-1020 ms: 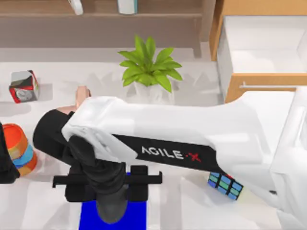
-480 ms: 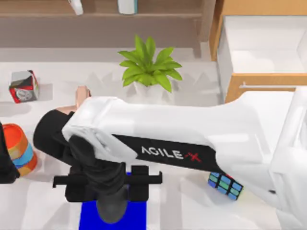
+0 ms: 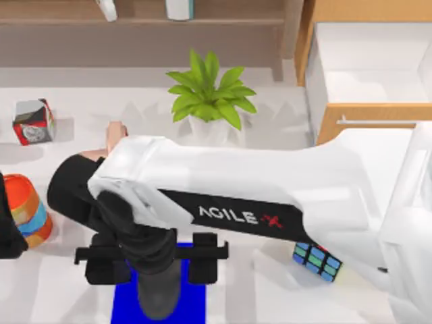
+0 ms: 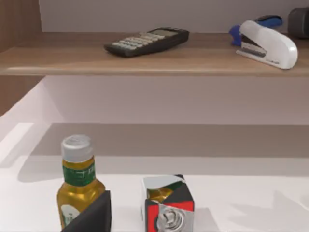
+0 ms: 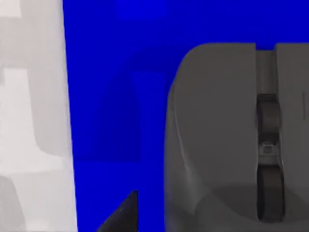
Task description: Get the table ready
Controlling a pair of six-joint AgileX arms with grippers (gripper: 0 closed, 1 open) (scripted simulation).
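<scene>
The white table [image 3: 88, 101] carries a blue mat [image 3: 192, 304] at its front edge. A dark grey mouse [image 3: 159, 297] lies on the mat; the right wrist view shows the mouse [image 5: 227, 135] flat on the blue mat [image 5: 116, 96]. My right gripper [image 3: 154, 264] hangs just above it, open, its fingers [image 3: 202, 264] spread wide to either side and clear of the mouse. My left arm [image 3: 7, 233] is parked at the left edge, with one dark fingertip [image 4: 91, 215] in the left wrist view.
A potted plant [image 3: 209, 94] stands mid-table, a red-and-white box [image 3: 34, 121] at the back left, striped bowls [image 3: 30, 209] at the left, a puzzle cube [image 3: 317, 260] at the right. An open wooden drawer cabinet [image 3: 368, 115] is at the back right. A bottle [image 4: 77, 183] stands beside the box.
The right gripper's fingers have spread apart, letting go of the mouse on the blue mat. The arm itself has barely moved.
</scene>
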